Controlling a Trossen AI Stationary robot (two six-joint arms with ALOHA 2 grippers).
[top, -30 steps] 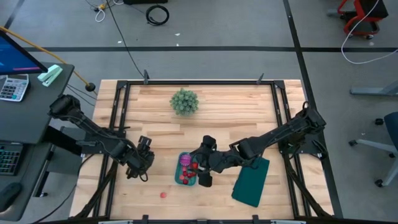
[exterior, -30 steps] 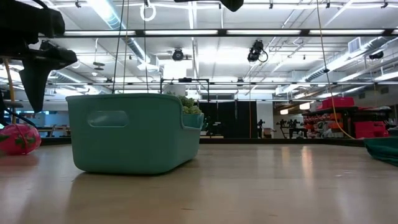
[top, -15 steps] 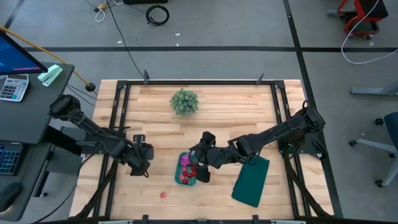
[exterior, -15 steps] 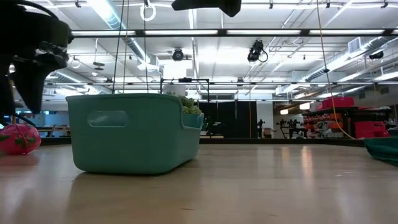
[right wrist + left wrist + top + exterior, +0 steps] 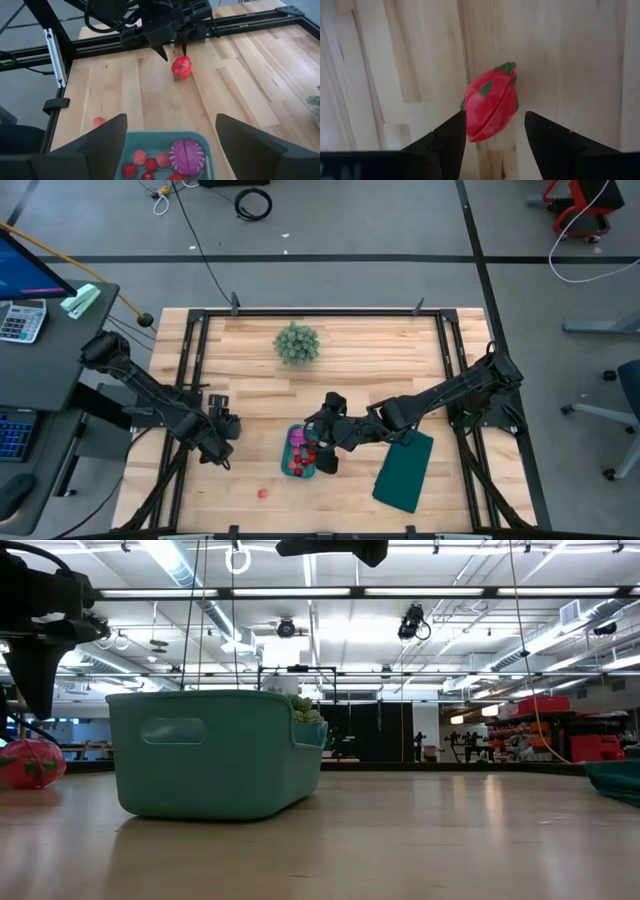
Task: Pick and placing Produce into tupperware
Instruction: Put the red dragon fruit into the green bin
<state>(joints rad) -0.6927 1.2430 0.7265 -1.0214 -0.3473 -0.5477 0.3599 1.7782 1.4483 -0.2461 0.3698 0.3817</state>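
A red toy fruit with green leaves (image 5: pixel 491 107) lies on the table near its left edge; the low view shows this fruit (image 5: pixel 28 762) left of the tub. My left gripper (image 5: pixel 495 116) hovers over it, open and pointing steeply down, one finger on each side and clear of it; from the right wrist that gripper (image 5: pixel 173 51) stands just above the fruit (image 5: pixel 181 67). The teal tupperware (image 5: pixel 303 452) holds a purple round piece (image 5: pixel 187 156) and several small red pieces. My right gripper (image 5: pixel 170 117) hangs open above the tub. A small red piece (image 5: pixel 262 492) lies loose near the front.
A spiky green plant (image 5: pixel 297 343) stands at the far middle of the table. A dark green slab (image 5: pixel 404 470) lies right of the tub, under the right arm. Black frame rails (image 5: pixel 190 370) run along the table's edges. Bare wood lies between the tub and the left gripper.
My left gripper has rolled about its wrist while staying over the red fruit, which has not moved. The tub and its contents are unchanged.
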